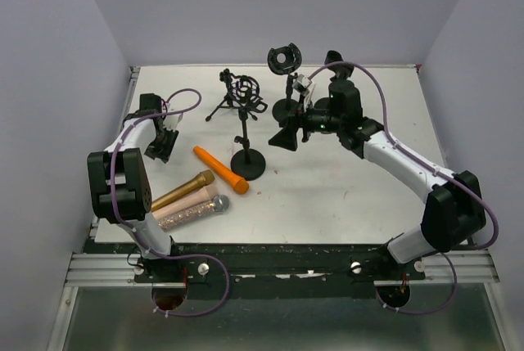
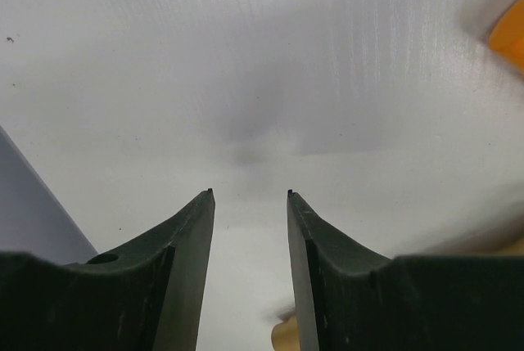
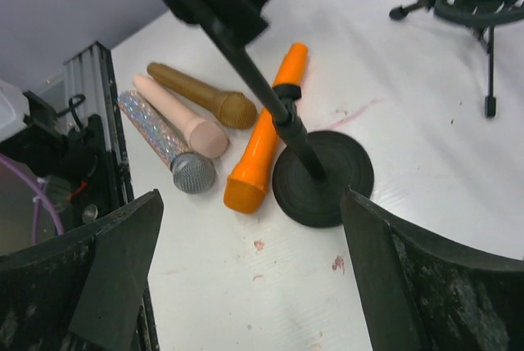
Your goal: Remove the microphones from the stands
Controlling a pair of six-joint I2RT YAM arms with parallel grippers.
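While the left claw [image 2: 250,193] gapes, the right claw [image 3: 251,196] gapes, beside the stand [image 3: 337,173].

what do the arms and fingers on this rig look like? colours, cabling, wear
The left arm and right arm both have white links with bulky black joint housings. A purple cable loops loosely along each. The fingers are matte black and taper to thin tips; the right arm's look scuffed. No sleeves or legible markings.
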